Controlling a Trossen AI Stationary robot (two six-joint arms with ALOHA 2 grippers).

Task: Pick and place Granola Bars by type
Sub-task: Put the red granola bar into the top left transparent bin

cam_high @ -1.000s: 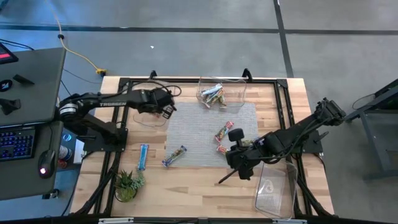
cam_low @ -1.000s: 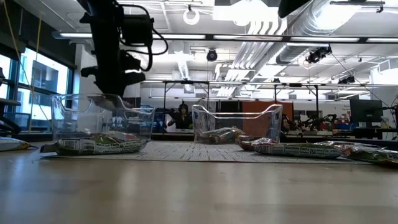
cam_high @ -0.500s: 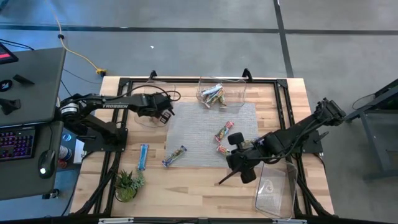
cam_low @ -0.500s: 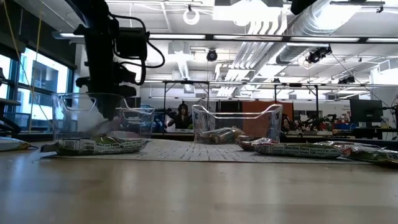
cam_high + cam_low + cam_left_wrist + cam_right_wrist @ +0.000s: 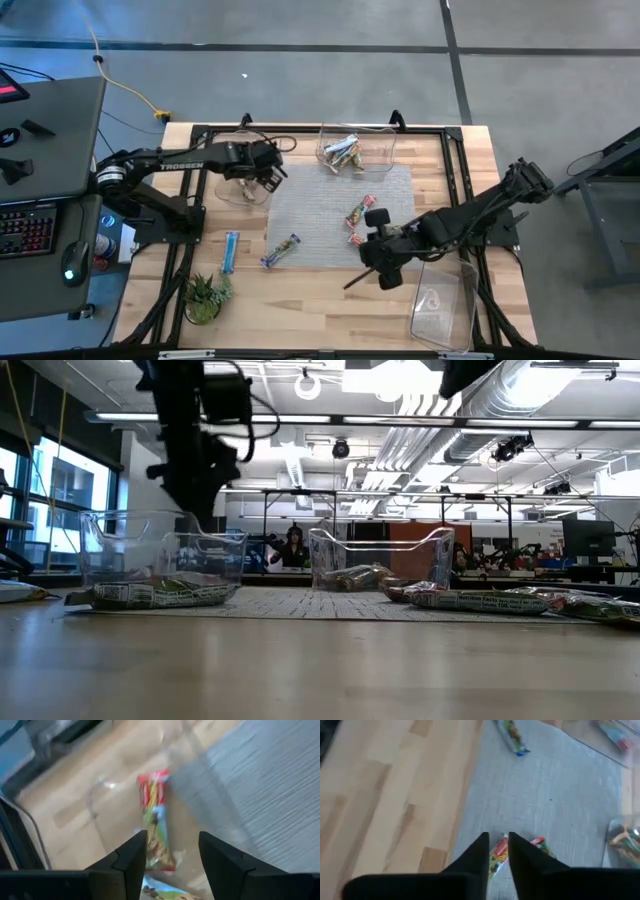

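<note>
My left gripper [image 5: 266,174] [image 5: 172,837] hangs open above the clear bin [image 5: 236,190] at the table's far left. A red granola bar [image 5: 155,815] shows below and between its fingers, over the bin's floor. My right gripper [image 5: 364,246] [image 5: 497,840] is well above the grey mat's [image 5: 320,215] near right part. Its fingers stand a narrow gap apart over a red-green bar [image 5: 499,852], not touching it. Another red-green bar [image 5: 357,211] lies on the mat. Two blue bars [image 5: 281,250] [image 5: 231,251] lie at the mat's near left.
A second clear bin [image 5: 356,150] with several bars stands at the far edge. A third clear bin [image 5: 443,306] sits at the near right corner. A small potted plant [image 5: 204,296] is at the near left. A dark frame [image 5: 455,190] runs round the tabletop.
My left gripper dipped down into the far-left bin and has come up again. My right arm has shifted slightly toward the table's left edge.
</note>
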